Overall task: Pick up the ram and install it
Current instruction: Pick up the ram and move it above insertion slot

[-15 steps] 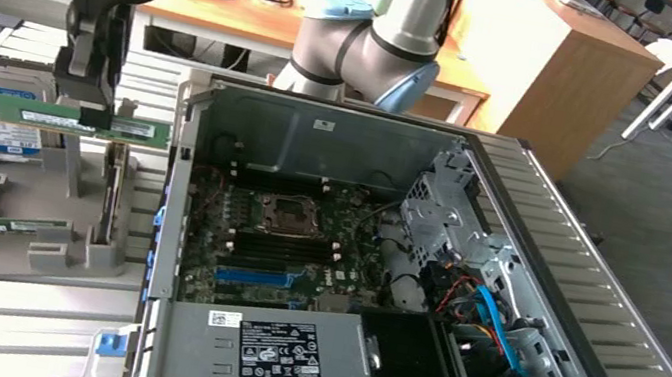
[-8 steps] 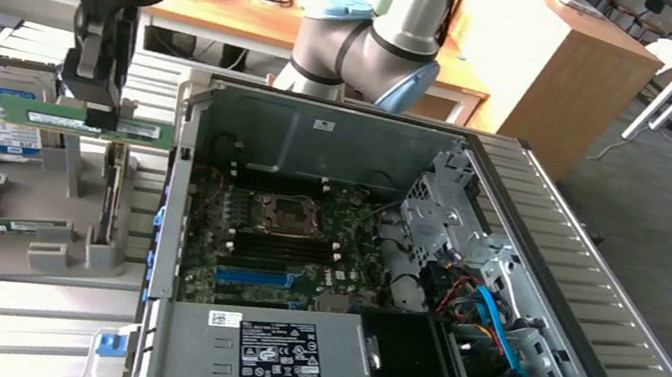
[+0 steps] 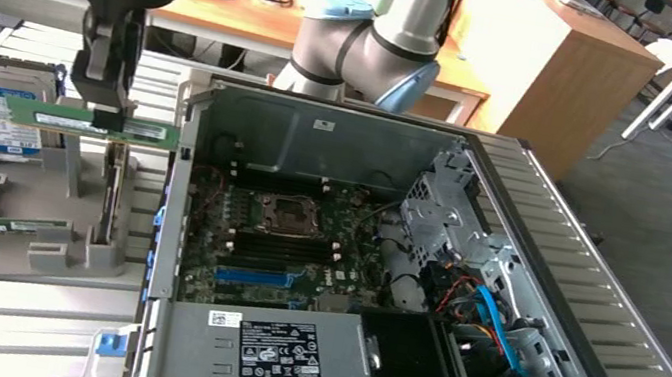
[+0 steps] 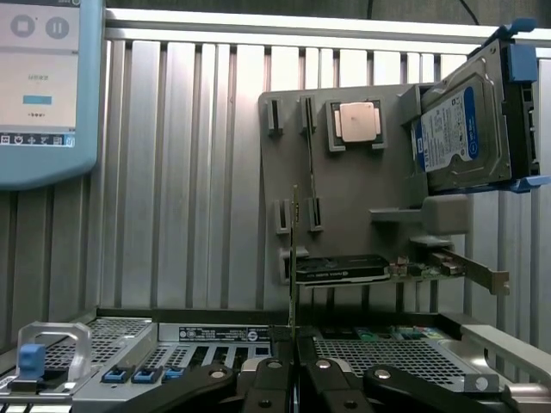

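My claw [image 3: 108,119] is clamped on the ram [image 3: 44,115], clear above the parts holder [image 3: 29,251]; pickup looks done, and seating it in the motherboard [image 3: 287,242] remains.

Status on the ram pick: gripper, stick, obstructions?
Gripper shut on the ram. Ram held level above the grey holder, outside the computer case. Ram's end close to the case's side wall.

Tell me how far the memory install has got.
Done: the memory stick is up out of the grey holder. In hand: the claw is shut on the stick, holding it level above the holder. Left: the stick is not yet in the open computer case on the exterior view's right; the slots inside look empty.
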Robot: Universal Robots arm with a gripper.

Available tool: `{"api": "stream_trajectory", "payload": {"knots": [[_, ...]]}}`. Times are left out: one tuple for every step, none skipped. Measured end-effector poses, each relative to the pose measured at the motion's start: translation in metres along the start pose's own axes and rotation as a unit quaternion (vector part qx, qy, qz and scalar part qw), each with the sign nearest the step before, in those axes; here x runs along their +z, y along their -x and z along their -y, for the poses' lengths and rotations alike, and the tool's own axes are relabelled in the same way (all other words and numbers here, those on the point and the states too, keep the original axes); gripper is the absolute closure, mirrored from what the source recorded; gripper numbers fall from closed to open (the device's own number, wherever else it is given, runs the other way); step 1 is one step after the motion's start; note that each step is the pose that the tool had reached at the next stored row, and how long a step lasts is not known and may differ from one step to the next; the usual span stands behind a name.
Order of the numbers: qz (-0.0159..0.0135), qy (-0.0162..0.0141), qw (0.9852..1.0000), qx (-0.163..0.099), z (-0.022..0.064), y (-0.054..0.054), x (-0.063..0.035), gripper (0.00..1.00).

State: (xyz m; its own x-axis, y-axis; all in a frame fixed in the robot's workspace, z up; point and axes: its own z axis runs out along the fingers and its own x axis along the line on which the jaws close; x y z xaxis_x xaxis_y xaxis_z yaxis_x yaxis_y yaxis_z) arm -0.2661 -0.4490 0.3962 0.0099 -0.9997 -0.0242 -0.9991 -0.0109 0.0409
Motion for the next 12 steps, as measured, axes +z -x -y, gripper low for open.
{"api": "stream_trajectory", "payload": {"knots": [[0.0000,0.0000,1.0000,0.000,0.0007,0.0000,0.0000,0.87],[0.0000,0.0000,1.0000,0.000,0.0013,0.0000,0.0000,0.87],[0.0000,0.0000,1.0000,0.000,0.0020,0.0000,0.0000,0.87],[0.0000,0.0000,1.0000,0.000,0.0026,0.0000,-0.0001,0.87],[0.0000,0.0000,1.0000,0.000,0.0032,0.0000,-0.0001,0.87],[0.0000,0.0000,1.0000,0.000,0.0039,-0.0001,-0.0001,0.87],[0.0000,0.0000,1.0000,0.000,0.0045,-0.0001,-0.0002,0.87],[0.0000,0.0000,1.0000,0.000,0.0052,-0.0001,-0.0002,0.87],[0.0000,0.0000,1.0000,0.000,0.0058,-0.0001,-0.0002,0.87],[0.0000,0.0000,1.0000,0.000,0.0065,-0.0001,-0.0002,0.87],[0.0000,0.0000,1.0000,0.000,0.0072,-0.0001,-0.0003,0.87],[0.0000,0.0000,1.0000,0.000,0.0078,-0.0001,-0.0003,0.87]]}}
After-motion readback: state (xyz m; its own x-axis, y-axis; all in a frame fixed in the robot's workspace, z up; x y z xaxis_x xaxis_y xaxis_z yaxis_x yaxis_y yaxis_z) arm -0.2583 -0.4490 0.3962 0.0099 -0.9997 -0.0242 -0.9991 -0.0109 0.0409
